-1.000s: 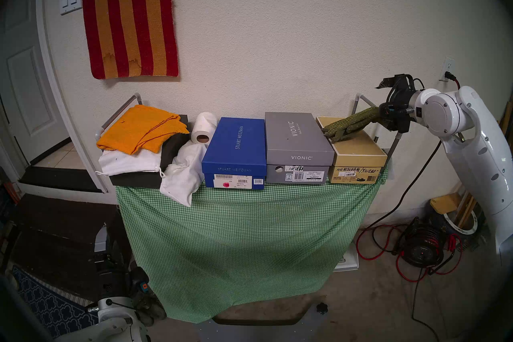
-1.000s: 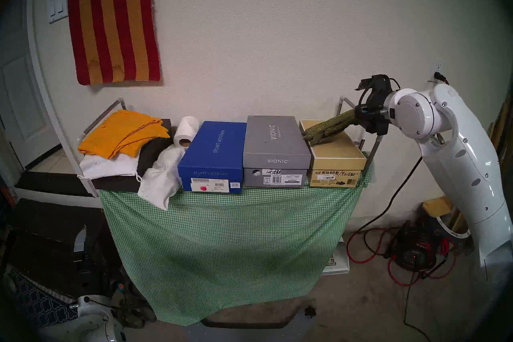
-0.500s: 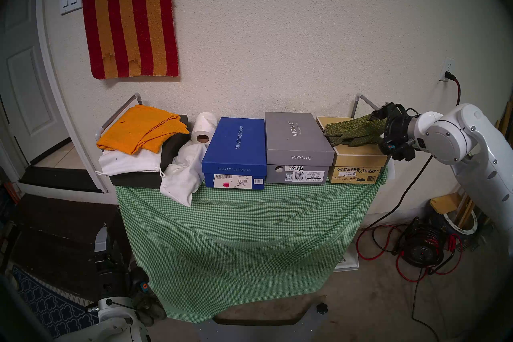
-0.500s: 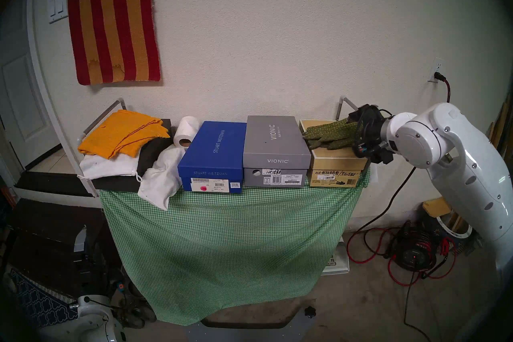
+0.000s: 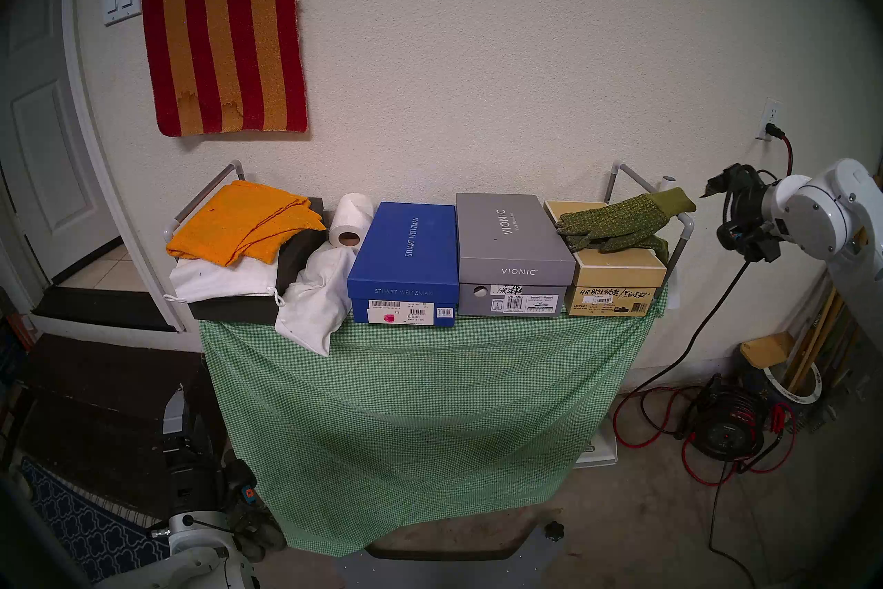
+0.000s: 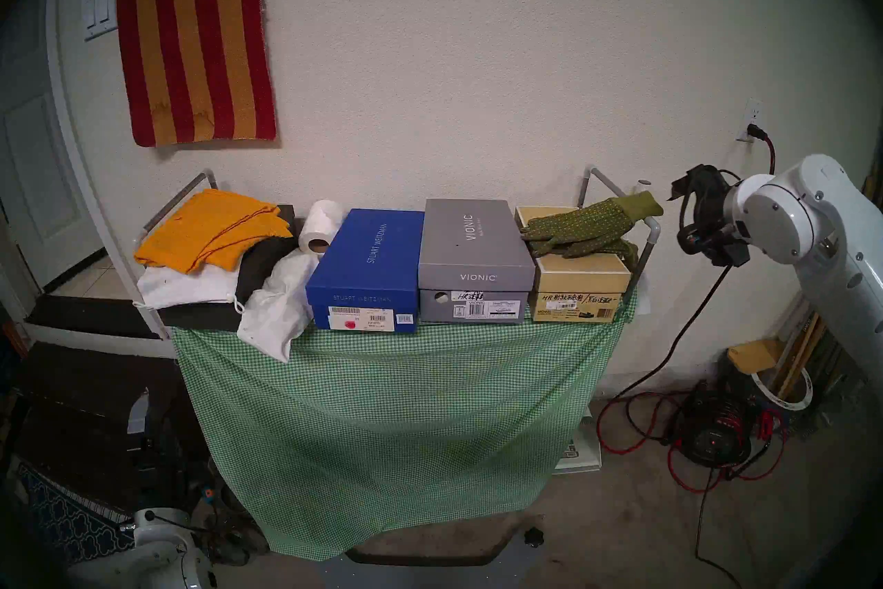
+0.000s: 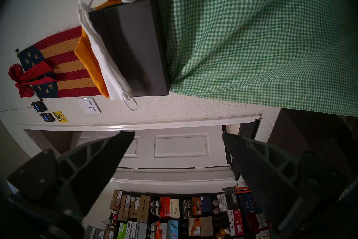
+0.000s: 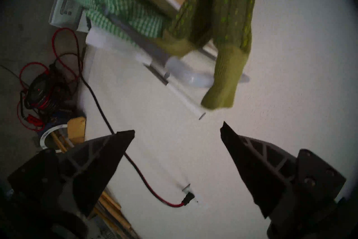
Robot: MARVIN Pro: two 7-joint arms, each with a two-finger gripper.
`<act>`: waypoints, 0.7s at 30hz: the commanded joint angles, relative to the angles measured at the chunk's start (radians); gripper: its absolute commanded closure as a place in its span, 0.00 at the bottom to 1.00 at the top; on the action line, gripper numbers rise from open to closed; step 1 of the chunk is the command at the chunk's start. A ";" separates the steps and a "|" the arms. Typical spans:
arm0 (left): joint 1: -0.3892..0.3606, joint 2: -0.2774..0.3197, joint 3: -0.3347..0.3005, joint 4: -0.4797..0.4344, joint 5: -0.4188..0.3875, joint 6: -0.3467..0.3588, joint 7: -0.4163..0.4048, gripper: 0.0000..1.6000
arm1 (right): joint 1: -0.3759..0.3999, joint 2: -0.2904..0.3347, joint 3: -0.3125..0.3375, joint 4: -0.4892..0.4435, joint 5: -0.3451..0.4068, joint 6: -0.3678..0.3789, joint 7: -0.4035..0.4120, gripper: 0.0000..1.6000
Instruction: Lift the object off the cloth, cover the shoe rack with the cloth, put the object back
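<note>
Beyond rack's right rail [image 5: 686, 234]: right gripper [image 5: 714, 210] agape, clear of gloves [image 5: 616, 222].

The olive-green gloves [image 5: 621, 222] with yellow dots lay flat, just left of the open right gripper [image 5: 714, 210] and apart from it. Their fingers pointed away from the gripper, and their plain light-green cuffs [image 5: 673, 201] reached over the side rail toward it. The green-and-white checked cloth [image 5: 420, 420] hung farther left and lower, draped down the front of the grey tube shoe rack [image 5: 626, 174], wrinkled, its hem near the floor.
</note>
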 commanded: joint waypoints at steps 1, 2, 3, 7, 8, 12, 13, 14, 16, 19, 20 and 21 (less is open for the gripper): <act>0.003 0.000 0.001 0.001 0.001 0.000 0.000 0.00 | 0.008 -0.008 0.116 0.121 -0.047 0.066 -0.048 0.00; 0.003 0.000 0.001 0.001 0.001 0.000 0.000 0.00 | 0.008 -0.008 0.116 0.121 -0.047 0.066 -0.048 0.00; 0.003 -0.001 0.000 0.001 0.001 0.000 0.000 0.00 | 0.011 -0.010 0.128 0.129 -0.055 0.074 -0.054 0.00; 0.002 -0.002 0.000 0.001 0.003 -0.001 -0.002 0.00 | 0.008 -0.027 0.181 0.191 -0.082 0.112 -0.074 0.00; 0.002 -0.002 0.000 0.001 0.003 -0.001 -0.002 0.00 | 0.005 -0.036 0.198 0.213 -0.090 0.124 -0.079 0.00; 0.002 -0.003 -0.001 0.001 0.005 -0.001 -0.003 0.00 | -0.010 -0.071 0.245 0.288 -0.111 0.163 -0.086 0.00; 0.002 -0.003 -0.001 0.001 0.005 -0.001 -0.004 0.00 | -0.013 -0.080 0.256 0.300 -0.116 0.171 -0.086 0.00; 0.002 -0.004 -0.001 0.001 0.005 -0.002 -0.004 0.00 | -0.016 -0.089 0.268 0.321 -0.120 0.182 -0.087 0.00; 0.002 -0.004 -0.002 0.002 0.006 -0.002 -0.005 0.00 | -0.025 -0.110 0.297 0.360 -0.130 0.203 -0.093 0.00; 0.002 -0.005 -0.002 0.002 0.007 -0.002 -0.006 0.00 | -0.025 -0.134 0.354 0.426 -0.140 0.235 -0.101 0.00; 0.002 -0.005 -0.002 0.002 0.007 -0.002 -0.006 0.00 | -0.027 -0.144 0.373 0.423 -0.145 0.247 -0.104 0.00; 0.002 -0.006 -0.002 0.002 0.008 -0.002 -0.006 0.00 | -0.022 -0.153 0.394 0.459 -0.144 0.260 -0.108 0.00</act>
